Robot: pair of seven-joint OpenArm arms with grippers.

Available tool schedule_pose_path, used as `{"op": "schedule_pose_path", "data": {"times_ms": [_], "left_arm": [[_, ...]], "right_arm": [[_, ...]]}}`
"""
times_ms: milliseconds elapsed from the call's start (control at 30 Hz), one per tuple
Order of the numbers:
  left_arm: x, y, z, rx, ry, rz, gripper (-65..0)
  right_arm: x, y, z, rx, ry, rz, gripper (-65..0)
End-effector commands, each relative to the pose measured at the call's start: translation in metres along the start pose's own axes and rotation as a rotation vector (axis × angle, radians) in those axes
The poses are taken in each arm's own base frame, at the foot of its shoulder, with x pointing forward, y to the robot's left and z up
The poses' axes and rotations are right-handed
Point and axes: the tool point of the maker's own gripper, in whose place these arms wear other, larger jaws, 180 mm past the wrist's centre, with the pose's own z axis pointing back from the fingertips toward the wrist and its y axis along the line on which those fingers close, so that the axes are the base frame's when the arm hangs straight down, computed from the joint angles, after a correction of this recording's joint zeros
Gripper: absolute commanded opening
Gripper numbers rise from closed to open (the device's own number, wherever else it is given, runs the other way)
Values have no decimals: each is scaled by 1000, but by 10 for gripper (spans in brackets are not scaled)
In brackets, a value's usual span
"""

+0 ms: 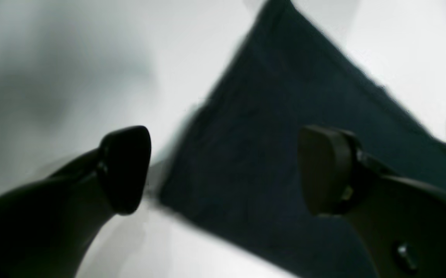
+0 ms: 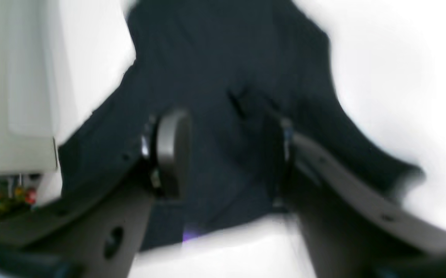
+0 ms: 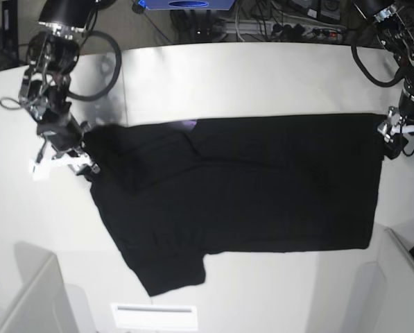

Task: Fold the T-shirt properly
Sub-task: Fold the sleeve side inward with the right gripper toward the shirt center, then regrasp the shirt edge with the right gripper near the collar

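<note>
claws: two, both open, over one black t-shirt [image 3: 262, 184].

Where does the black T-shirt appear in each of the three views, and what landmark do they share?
Left wrist: T-shirt from top centre to lower right.
Right wrist: across the middle, from the top edge down past centre.
Base: centre, spanning most of the width.
Shared landmark: the pale tabletop bordering the cloth.

Open fingers [image 1: 128, 170] above black T-shirt [image 1: 238, 162], its corner between them, pale surface [image 1: 91, 77] around.
</note>
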Motion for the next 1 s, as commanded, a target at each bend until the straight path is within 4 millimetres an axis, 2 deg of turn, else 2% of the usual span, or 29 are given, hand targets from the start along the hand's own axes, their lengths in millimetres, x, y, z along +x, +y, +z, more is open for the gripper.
{"op": "schedule_pose_path", "data": {"times_ms": [0, 100, 200, 367, 467, 600, 800, 967], "left_arm": [[11, 5, 8, -4, -42, -18, -79], [-2, 29, 24, 29, -27, -39, -79], [-12, 41, 34, 37, -4, -73, -79], [-29, 55, 35, 59, 43, -58, -79], [-37, 62, 33, 71, 64, -38, -79], [-44, 68, 31, 81, 81, -23, -79], [-45, 65, 29, 73, 85, -22, -79], [-43, 61, 27, 63, 80, -17, -79]], "right_arm": [[7, -1, 7, -8, -38, 2, -357], [-18, -26, 16, -83, 5, -63, -315], [-33, -50, 21, -140, 13, -154, -264], [-58, -80, 12, -211, 75, -223, -233], [-59, -82, 5, -210, 86, -226, -231], [-56, -73, -4, -153, 90, -174, -237], [-62, -78, -20, -162, 124, -208, -239], [-64, -77, -24, -160, 133, -211, -239]]}}
